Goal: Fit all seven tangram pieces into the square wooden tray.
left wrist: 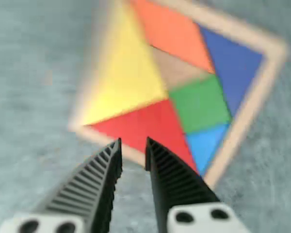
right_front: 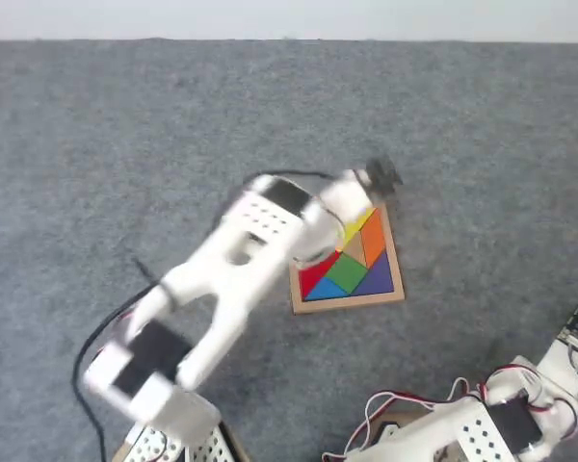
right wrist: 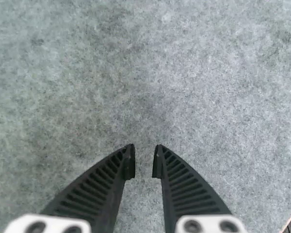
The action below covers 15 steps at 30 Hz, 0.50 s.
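Observation:
The square wooden tray (left wrist: 254, 102) lies on the grey felt, with seven coloured pieces lying flat inside it. Among them are a yellow triangle (left wrist: 126, 73), an orange piece (left wrist: 172, 31), a dark blue triangle (left wrist: 233, 63), a tan piece (left wrist: 177, 70), a green square (left wrist: 201, 104), a red triangle (left wrist: 145, 124) and a light blue triangle (left wrist: 206, 143). My left gripper (left wrist: 134, 145) hovers over the tray's edge by the red triangle, fingers nearly together and holding nothing. In the high view the left arm (right_front: 260, 241) covers part of the tray (right_front: 352, 301). My right gripper (right wrist: 144, 160) is nearly shut over bare felt.
The right arm (right_front: 501, 423) is folded at the near right corner with loose wires beside it. Grey felt (right_front: 125, 125) covers the whole table around the tray.

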Available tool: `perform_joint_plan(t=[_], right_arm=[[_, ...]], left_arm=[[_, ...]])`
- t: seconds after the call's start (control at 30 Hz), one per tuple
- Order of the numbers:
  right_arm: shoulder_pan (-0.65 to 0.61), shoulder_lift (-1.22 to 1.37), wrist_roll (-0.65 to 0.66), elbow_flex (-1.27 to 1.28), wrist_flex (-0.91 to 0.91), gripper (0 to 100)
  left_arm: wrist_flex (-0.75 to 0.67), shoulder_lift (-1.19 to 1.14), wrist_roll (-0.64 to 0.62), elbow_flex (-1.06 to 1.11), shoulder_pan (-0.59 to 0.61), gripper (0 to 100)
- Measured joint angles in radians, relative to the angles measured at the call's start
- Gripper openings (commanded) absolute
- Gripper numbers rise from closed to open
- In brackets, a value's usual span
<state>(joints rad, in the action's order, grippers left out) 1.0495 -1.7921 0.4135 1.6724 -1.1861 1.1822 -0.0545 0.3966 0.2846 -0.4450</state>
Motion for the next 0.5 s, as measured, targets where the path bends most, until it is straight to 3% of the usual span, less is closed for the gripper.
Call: perform_joint_plan(t=[0.23,0.33,0.5], right_arm=[[-0.031,0.000,-0.002,0.000,0.049,4.6],[-0.152,0.000,-0.002,0.000,0.071,0.6],[-0.465,0.000,-0.002,0.000,0.061,0.7]], left_arm=[[-0.040,0.397,-0.166,0.141,0.189,7],[-0.057,0.559,-0.173,0.278,0.281,7],[-0.204,0.839,-0.176,0.578,0.448,7]])
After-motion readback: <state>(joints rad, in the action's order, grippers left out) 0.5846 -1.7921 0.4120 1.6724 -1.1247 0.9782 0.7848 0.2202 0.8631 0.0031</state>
